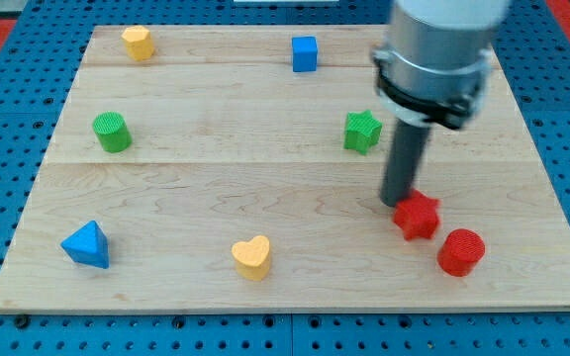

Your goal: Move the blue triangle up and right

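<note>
We are seeing my tip (pixel 397 203) resting low on the wooden board (pixel 265 188), at the view's right, touching or just beside the upper left edge of the red star block (pixel 418 215). There are no jaws on this arm, only the straight dark rod, so nothing is being held. The blue triangle (pixel 86 244) is sitting well apart from the tip, near the board's bottom left corner. Just beside the red star, toward the view's lower right, a red cylinder (pixel 461 251) is standing. A yellow heart (pixel 251 257) is lying near the bottom edge, between the triangle and the red blocks. Higher up we are noting a green cylinder (pixel 112 132) at the left, a green star (pixel 362 131) just left of the rod, a blue cube (pixel 305 53) near the top, and a yellow block (pixel 138 43) at the top left
</note>
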Controlling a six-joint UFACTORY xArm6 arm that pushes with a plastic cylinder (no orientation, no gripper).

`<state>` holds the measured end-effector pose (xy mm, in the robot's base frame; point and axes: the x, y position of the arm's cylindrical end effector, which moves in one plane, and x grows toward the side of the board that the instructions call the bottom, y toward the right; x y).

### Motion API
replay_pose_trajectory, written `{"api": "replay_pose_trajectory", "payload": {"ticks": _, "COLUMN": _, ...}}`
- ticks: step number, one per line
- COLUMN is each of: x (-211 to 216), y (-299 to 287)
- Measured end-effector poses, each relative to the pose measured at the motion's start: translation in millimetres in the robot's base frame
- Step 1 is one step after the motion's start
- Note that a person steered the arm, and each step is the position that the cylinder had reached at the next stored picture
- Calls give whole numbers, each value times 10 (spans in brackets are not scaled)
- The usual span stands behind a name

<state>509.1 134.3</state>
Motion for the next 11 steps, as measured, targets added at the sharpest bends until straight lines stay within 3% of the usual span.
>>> {"api": "replay_pose_trajectory", "payload": {"ticks": 1, "x": -13, "y": -564}}
{"api": "replay_pose_trajectory", "payload": {"ticks": 3, "x": -31, "y": -2990}}
{"api": "replay_pose_trajectory", "payload": {"ticks": 4, "x": 76, "y": -3466}}
{"api": "replay_pose_trajectory", "payload": {"ticks": 5, "x": 860, "y": -3739}}
{"api": "replay_pose_trajectory", "payload": {"ticks": 6, "x": 974, "y": -3449}}
{"api": "replay_pose_trajectory", "payload": {"ticks": 9, "x": -12, "y": -3433}}
{"api": "replay_pose_trajectory", "payload": {"ticks": 10, "x": -50, "y": -2261}}
{"api": "replay_pose_trajectory", "payload": {"ticks": 11, "x": -8, "y": -2627}}
